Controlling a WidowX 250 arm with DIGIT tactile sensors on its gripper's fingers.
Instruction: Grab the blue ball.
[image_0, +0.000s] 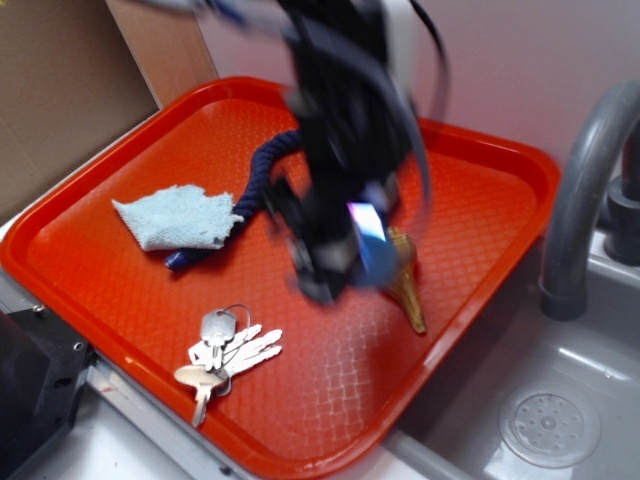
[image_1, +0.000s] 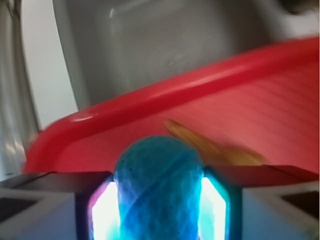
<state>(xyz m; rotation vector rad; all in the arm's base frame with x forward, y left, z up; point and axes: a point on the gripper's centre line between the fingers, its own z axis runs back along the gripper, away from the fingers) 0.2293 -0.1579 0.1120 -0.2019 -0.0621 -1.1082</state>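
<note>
The blue ball (image_1: 159, 190) is a light-blue rubbery sphere with a faint seam, pinched between the two fingers of my gripper (image_1: 159, 210) in the wrist view. In the exterior view my gripper (image_0: 345, 262) is blurred by motion and hangs above the middle of the red tray (image_0: 470, 250). A patch of blue (image_0: 372, 240) shows at its tip, next to the tan seashell (image_0: 407, 285). The jaws press against both sides of the ball.
On the tray lie a pale blue cloth scrap (image_0: 178, 217), a dark navy braided rope (image_0: 258, 180) and a bunch of keys (image_0: 222, 352). A grey sink with a drain (image_0: 548, 425) and a faucet (image_0: 585, 190) stands to the right. Cardboard (image_0: 60, 90) stands at the back left.
</note>
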